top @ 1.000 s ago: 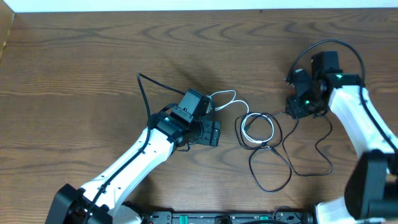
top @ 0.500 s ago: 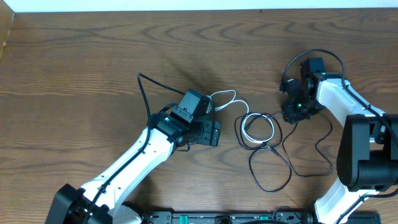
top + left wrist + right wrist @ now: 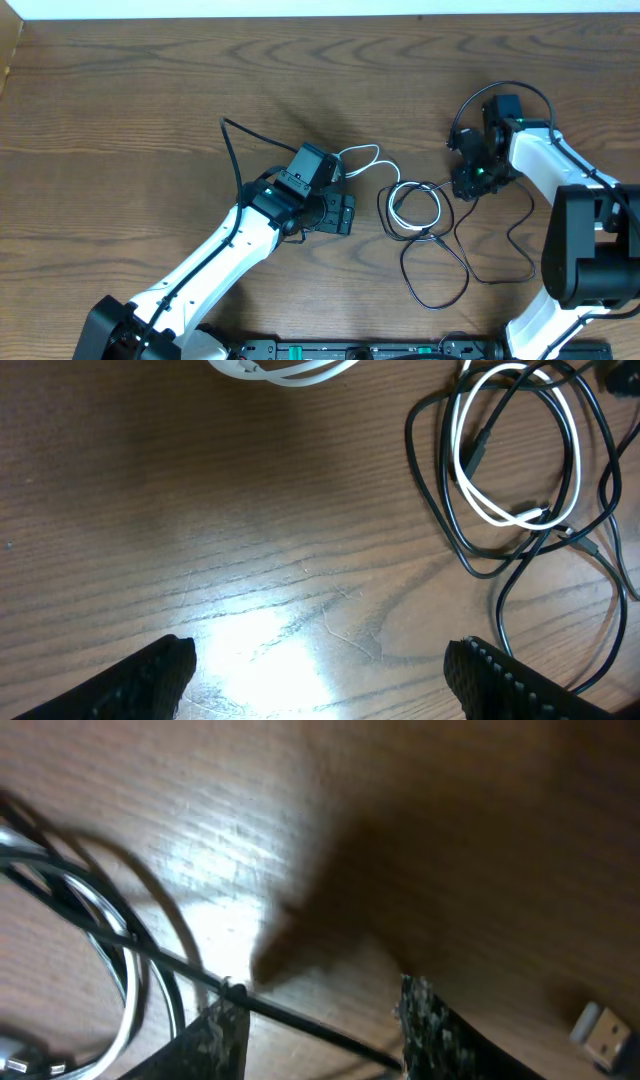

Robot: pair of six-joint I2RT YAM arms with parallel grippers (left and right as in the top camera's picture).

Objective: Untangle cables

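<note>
While the left gripper (image 3: 318, 658) hangs spread above the table (image 3: 250, 540), the right gripper (image 3: 320, 1000), also spread, straddles a black cable (image 3: 300, 1018).

Robotics lab: wood-grain table (image 3: 120, 110) bearing two robot arms (image 3: 220, 260).

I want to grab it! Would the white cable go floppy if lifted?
Probably floppy: the white cable lies in thin, loose loops, so it would likely droop. It looks light. It overlaps the black cables, so those may drag along.
</note>
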